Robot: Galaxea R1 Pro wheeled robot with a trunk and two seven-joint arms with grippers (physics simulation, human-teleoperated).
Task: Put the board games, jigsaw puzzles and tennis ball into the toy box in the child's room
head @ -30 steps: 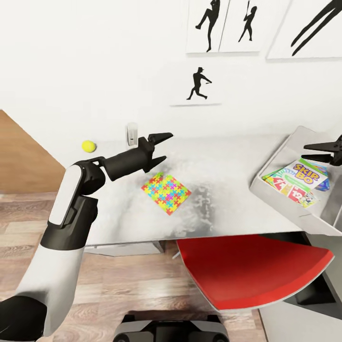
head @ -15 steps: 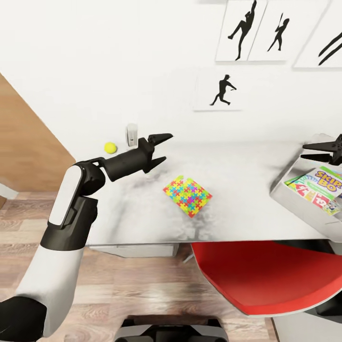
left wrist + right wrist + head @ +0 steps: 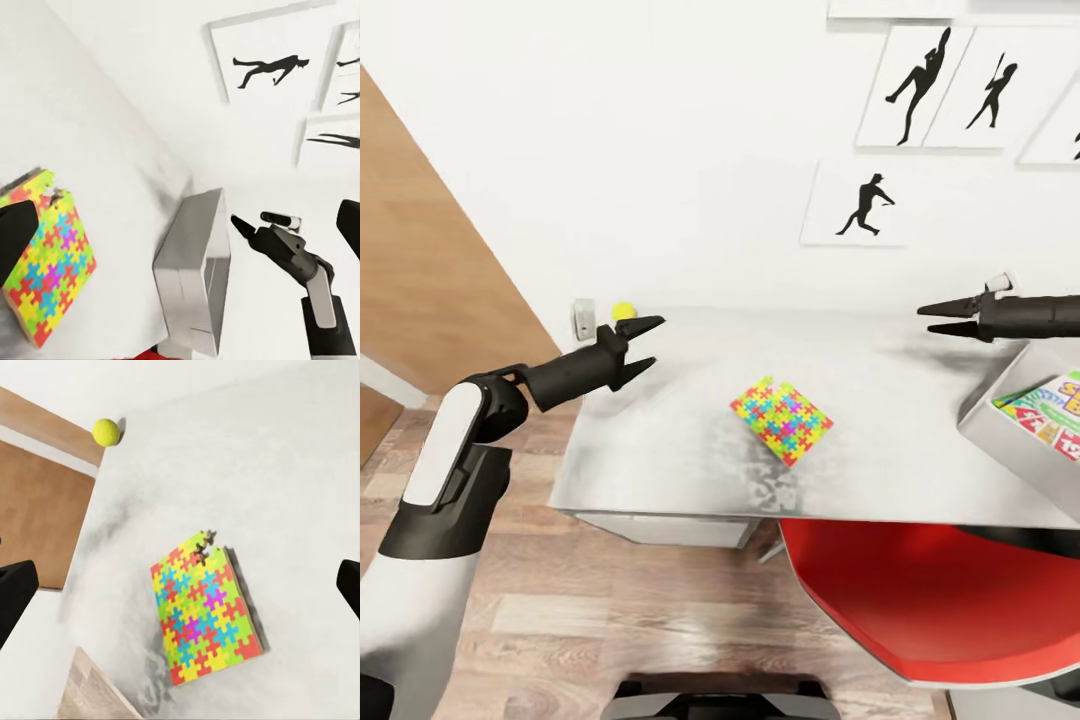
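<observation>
The tennis ball [image 3: 624, 311] lies at the table's [image 3: 690, 440] far left corner by the wall. My left gripper [image 3: 650, 342] hovers open just in front of it, holding nothing. A multicoloured jigsaw puzzle [image 3: 782, 420] lies flat mid-table; it also appears in the wrist views as the puzzle [image 3: 45, 262] and the puzzle [image 3: 206, 607]. The grey toy box [image 3: 992, 415] stands at the right edge with a printed board game [image 3: 1055, 410] inside. My right gripper [image 3: 928, 318] is open and empty above the table, left of the box. The ball [image 3: 106, 432] shows beyond the puzzle in the right wrist view. The bed is out of view.
A red chair seat [image 3: 920, 590] is tucked under the table's front edge. The small white block [image 3: 584, 318] by the ball is part of my left arm. A wooden door [image 3: 430, 270] is at the left, and black silhouette pictures [image 3: 860, 205] hang on the white wall.
The head camera has swung left, shifting the scene right. My left gripper has moved left, close to the ball. My right gripper has left the toy box and reaches over the table.
</observation>
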